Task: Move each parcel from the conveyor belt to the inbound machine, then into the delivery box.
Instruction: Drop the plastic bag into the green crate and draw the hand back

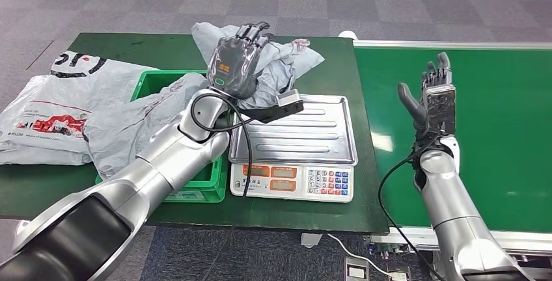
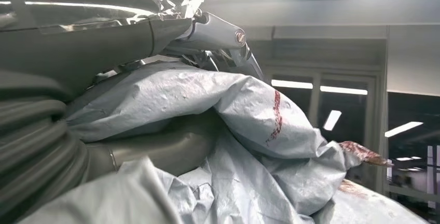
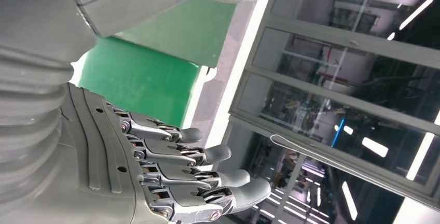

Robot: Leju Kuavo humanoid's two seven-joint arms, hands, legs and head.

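Left hand (image 1: 235, 66) raised, fingers grasping grey parcel (image 1: 286, 63); right hand (image 1: 435, 99) upright, fingers released.

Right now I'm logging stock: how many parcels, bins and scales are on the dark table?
Grey parcels: 3 (one held up by the left hand, one lying partly in the bin, one beside it)
Green bins: 1
Scales: 1
Total: 5

Right hand (image 3: 155, 182) held empty with fingers (image 3: 218, 154) extended, green conveyor belt (image 3: 135, 79) beyond, glazed wall (image 3: 353, 79)
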